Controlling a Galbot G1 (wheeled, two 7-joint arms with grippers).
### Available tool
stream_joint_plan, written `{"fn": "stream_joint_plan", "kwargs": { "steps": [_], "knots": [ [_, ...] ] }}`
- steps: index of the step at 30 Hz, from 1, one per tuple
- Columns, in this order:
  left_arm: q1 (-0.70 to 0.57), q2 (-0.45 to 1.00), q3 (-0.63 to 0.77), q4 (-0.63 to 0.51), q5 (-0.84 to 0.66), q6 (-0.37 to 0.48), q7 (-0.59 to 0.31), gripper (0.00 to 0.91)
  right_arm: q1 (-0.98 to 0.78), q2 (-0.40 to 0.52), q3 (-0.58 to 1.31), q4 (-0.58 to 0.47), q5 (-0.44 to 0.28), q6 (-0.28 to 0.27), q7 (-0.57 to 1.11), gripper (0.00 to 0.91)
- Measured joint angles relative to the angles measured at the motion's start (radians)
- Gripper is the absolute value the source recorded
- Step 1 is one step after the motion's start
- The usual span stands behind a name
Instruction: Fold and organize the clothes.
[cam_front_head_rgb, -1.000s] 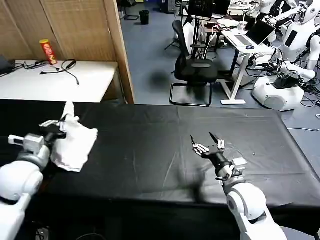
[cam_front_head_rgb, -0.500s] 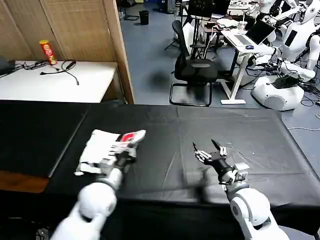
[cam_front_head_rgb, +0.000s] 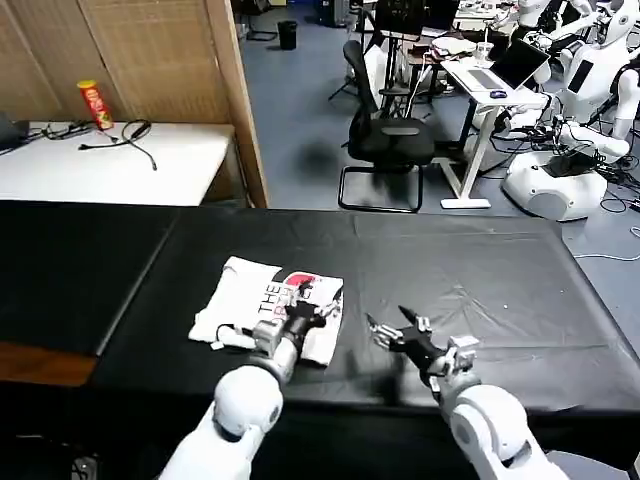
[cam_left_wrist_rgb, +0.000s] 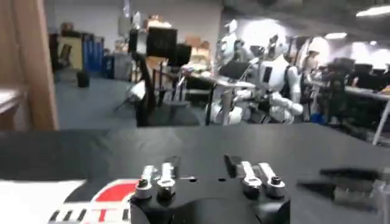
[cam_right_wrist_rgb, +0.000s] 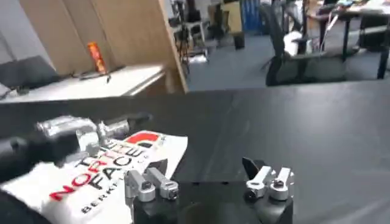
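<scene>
The clothes are one white T-shirt (cam_front_head_rgb: 250, 295), folded into a small flat bundle on the black table (cam_front_head_rgb: 480, 270), left of centre. Its red logo and dark lettering face up. My left gripper (cam_front_head_rgb: 325, 303) lies low over the shirt's right edge, open, with nothing between its fingers (cam_left_wrist_rgb: 173, 167). The left wrist view shows bare black cloth beyond that gripper, with the shirt's print close at one side. My right gripper (cam_front_head_rgb: 392, 325) hovers open just right of the shirt, near the table's front edge. From the right wrist, that gripper (cam_right_wrist_rgb: 198, 167) faces the shirt (cam_right_wrist_rgb: 91, 182) and the left gripper (cam_right_wrist_rgb: 79, 137).
A white side table (cam_front_head_rgb: 110, 165) at the back left carries a red can (cam_front_head_rgb: 91, 103) and cables. A wooden partition (cam_front_head_rgb: 170, 60) stands behind it. An office chair (cam_front_head_rgb: 385, 140) sits beyond the table's far edge. The black cloth stretches bare to the right.
My left arm swung from the far left to the table's middle with the shirt, which now lies flat with its print up. The right gripper shifted slightly left and nearer.
</scene>
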Motion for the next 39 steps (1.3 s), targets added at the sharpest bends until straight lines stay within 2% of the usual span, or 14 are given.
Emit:
{"fn": "stream_joint_plan", "kwargs": {
  "steps": [5, 6, 8, 9, 10, 12, 21, 28, 29, 30, 31, 35, 39],
  "knots": [
    [0.016, 0.056, -0.035, -0.034, 0.016, -0.030, 0.006, 0.878, 0.053, 0.057, -0.063, -0.069, -0.039, -0.006, 0.003, 0.878],
    [0.020, 0.068, -0.042, -0.041, 0.022, -0.037, 0.006, 0.878, 0.063, 0.069, -0.074, -0.086, -0.055, -0.005, 0.001, 0.751],
    [0.031, 0.093, -0.056, -0.055, 0.031, -0.051, 0.007, 0.878, 0.079, 0.091, -0.096, -0.118, -0.073, -0.002, -0.002, 0.663],
    [0.038, 0.105, -0.063, -0.065, 0.032, -0.056, 0.007, 0.878, 0.087, 0.104, -0.106, -0.138, -0.082, 0.002, -0.006, 0.527],
    [0.045, 0.117, -0.071, -0.074, 0.033, -0.059, 0.006, 0.878, 0.094, 0.116, -0.115, -0.154, -0.087, 0.003, -0.009, 0.449],
    [0.057, 0.137, -0.082, -0.089, 0.033, -0.061, 0.005, 0.878, 0.105, 0.133, -0.126, -0.183, -0.093, 0.006, -0.013, 0.117],
    [0.100, 0.191, -0.143, -0.123, 0.017, -0.076, 0.003, 0.878, 0.134, 0.161, -0.137, -0.237, -0.106, 0.015, -0.028, 0.000],
    [0.110, 0.208, -0.191, -0.109, -0.008, -0.081, -0.002, 0.878, 0.125, 0.095, -0.065, -0.204, -0.072, 0.006, -0.025, 0.000],
    [0.112, 0.211, -0.197, -0.106, -0.013, -0.082, -0.001, 0.878, 0.121, 0.077, -0.048, -0.195, -0.054, 0.001, -0.030, 0.107],
    [0.114, 0.216, -0.205, -0.102, -0.018, -0.083, -0.001, 0.878, 0.117, 0.055, -0.029, -0.190, -0.043, -0.005, -0.034, 0.107],
    [0.117, 0.220, -0.212, -0.097, -0.024, -0.083, -0.003, 0.878, 0.114, 0.036, -0.012, -0.185, -0.032, -0.013, -0.034, 0.878],
    [0.140, 0.235, -0.236, -0.092, -0.058, -0.104, -0.003, 0.878, 0.087, -0.044, 0.055, -0.146, -0.013, -0.028, -0.042, 0.878],
    [0.178, 0.245, -0.253, -0.093, -0.055, -0.128, -0.002, 0.878, 0.049, -0.099, 0.106, -0.098, -0.013, -0.014, -0.038, 0.878]
  ]
}}
